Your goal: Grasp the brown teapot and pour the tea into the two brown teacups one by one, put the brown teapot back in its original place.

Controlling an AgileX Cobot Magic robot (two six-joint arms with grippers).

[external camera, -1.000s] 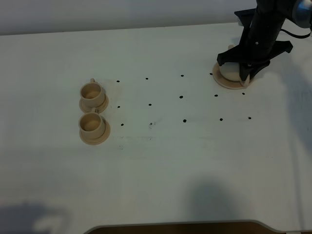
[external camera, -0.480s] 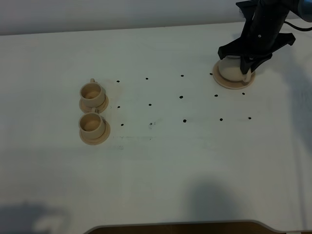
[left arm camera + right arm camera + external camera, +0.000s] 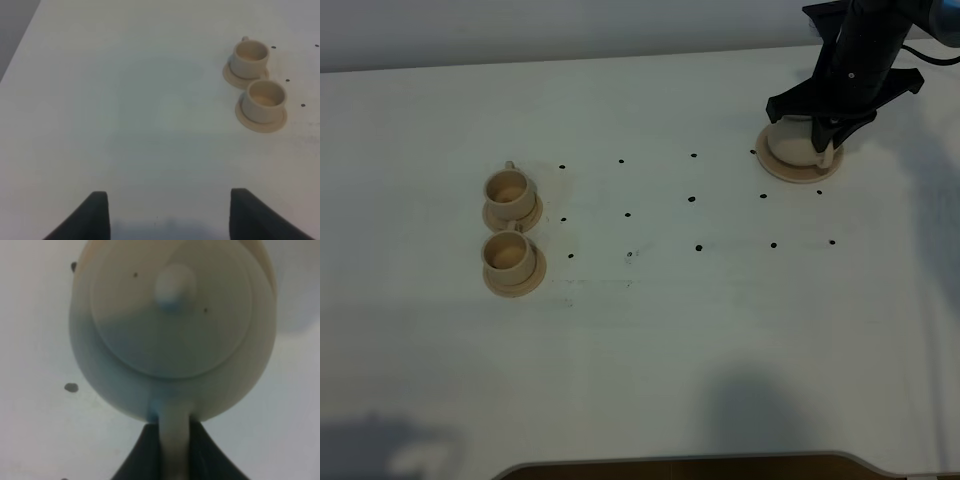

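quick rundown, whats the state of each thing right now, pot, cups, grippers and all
brown teapot: upright, lid on, over the disc; cannot tell if it touches
disc: flat on the table, under the teapot
far teacup: upright, no tea visible
near teacup: upright, no tea visible
right gripper: shut on the teapot's handle
left gripper: open, empty

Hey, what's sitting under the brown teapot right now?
A flat round disc lies under the brown teapot; only its near rim shows. Its middle is hidden by the teapot and the right gripper, so whether they touch is unclear.
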